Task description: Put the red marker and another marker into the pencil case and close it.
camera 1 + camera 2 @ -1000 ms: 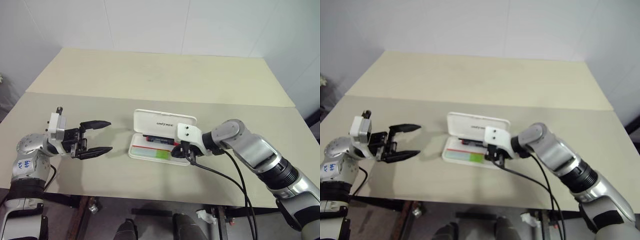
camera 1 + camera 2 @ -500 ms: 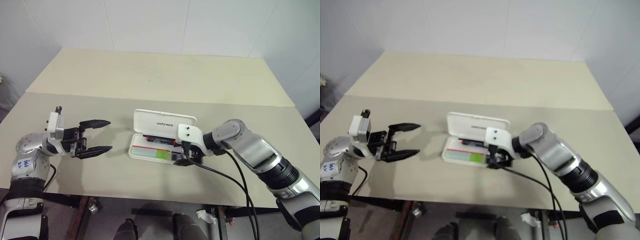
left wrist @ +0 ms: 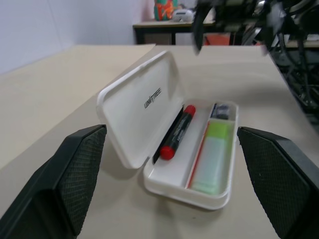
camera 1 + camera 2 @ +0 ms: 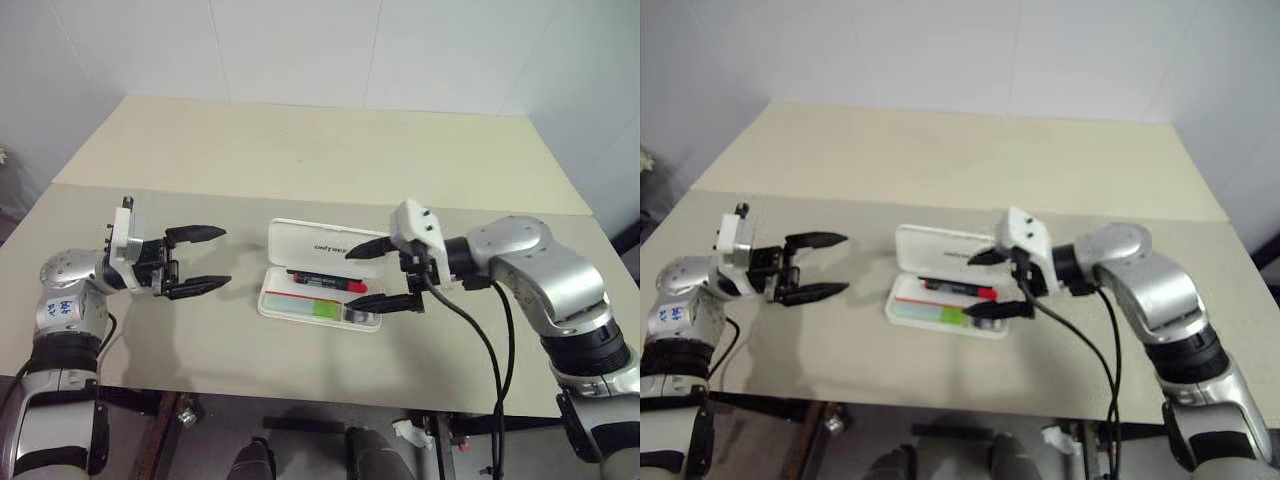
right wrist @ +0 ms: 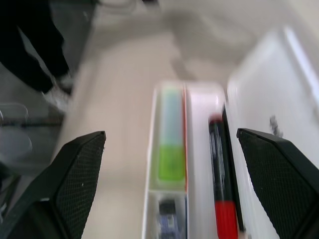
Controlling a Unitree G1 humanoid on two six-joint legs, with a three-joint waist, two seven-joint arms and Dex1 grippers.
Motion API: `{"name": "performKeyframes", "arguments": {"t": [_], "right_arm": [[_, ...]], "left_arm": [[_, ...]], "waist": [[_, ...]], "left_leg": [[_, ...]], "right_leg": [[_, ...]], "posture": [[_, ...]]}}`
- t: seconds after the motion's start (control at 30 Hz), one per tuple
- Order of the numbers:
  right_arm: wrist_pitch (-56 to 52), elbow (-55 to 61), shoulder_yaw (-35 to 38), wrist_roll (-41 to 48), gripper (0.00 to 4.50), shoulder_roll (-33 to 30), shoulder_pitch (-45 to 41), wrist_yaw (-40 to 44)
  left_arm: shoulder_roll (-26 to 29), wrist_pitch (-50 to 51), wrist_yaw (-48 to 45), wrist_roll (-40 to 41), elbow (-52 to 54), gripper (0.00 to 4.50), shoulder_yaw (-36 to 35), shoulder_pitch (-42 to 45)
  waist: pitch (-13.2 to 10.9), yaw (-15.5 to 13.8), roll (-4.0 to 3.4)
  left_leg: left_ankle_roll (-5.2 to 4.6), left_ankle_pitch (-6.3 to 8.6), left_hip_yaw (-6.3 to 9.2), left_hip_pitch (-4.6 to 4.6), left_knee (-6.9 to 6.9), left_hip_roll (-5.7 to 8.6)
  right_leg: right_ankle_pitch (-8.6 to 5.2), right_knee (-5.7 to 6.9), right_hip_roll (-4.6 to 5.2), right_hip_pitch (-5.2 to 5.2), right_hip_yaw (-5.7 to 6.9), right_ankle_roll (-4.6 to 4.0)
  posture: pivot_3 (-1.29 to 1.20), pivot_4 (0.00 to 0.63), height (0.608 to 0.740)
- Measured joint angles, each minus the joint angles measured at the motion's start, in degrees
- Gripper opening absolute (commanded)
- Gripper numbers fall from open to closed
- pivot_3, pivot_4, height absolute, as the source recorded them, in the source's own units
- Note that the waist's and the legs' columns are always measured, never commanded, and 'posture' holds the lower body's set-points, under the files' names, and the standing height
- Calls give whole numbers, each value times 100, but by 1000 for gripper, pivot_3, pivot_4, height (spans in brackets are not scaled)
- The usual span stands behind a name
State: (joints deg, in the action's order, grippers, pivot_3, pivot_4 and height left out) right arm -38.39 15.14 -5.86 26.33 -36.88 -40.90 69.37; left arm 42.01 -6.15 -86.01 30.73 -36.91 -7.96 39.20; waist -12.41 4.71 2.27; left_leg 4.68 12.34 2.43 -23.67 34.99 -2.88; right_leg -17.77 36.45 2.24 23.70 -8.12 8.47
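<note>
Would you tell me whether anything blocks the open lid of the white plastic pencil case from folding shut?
The right end effector hangs open over the white plastic pencil case, its upper finger in front of the lid, likely in its path.

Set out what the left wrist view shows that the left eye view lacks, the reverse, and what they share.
Left wrist view: a dark desk in the room beyond the table. Left eye view: a black cable trailing from the right arm. Shared: the open pencil case, with the red marker and the light green flat item lying in separate compartments.
</note>
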Motion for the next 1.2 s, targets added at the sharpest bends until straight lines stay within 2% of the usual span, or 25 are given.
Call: {"name": "performKeyframes", "arguments": {"t": [0.13,0.37,0.57,0.6,0.9,1.2], "right_arm": [[725,-406,359,84,4468,108,148,-7],[1491,-1343,479,-228,4500,-130,151,-22],[1702,-1383,645,-222,4500,-169,194,-100],[1705,-1380,654,-218,4500,-178,226,-123],[1702,-1327,830,-119,4500,-297,552,-231],[1820,-1568,1097,-102,4500,-387,882,-203]], "left_arm": [[-201,-127,4,-340,-719,4500,54,636],[-427,-836,162,-1116,-2391,2235,148,1832],[-581,-1280,716,-1827,-3206,190,314,2313],[-580,-1353,844,-1973,-3293,49,378,2360],[-810,-1580,2053,-3087,-3797,49,832,2791],[-1205,-1507,2191,-3584,-4031,49,915,3095]], "waist": [[-1,-10,0],[-1,9,0],[-1,1,-1],[-1,-6,-1],[-1,-58,-1],[-2,-147,-1]], "left_leg": [[0,0,0,-1,11,3],[-1,0,0,1,3,4],[-2,2,2,-4,0,4],[-2,2,2,-4,1,4],[-2,2,5,-8,9,8],[-2,1,4,-9,9,8]], "right_leg": [[5,1,1,-3,-1,8],[3,0,0,-3,-1,9],[0,2,0,1,-1,13],[0,2,0,1,-1,13],[2,4,0,0,-2,18],[2,5,-1,0,-2,18]], "posture": [[0,150,740],[0,150,740],[0,150,740],[0,150,740],[0,150,740],[0,150,740]]}}
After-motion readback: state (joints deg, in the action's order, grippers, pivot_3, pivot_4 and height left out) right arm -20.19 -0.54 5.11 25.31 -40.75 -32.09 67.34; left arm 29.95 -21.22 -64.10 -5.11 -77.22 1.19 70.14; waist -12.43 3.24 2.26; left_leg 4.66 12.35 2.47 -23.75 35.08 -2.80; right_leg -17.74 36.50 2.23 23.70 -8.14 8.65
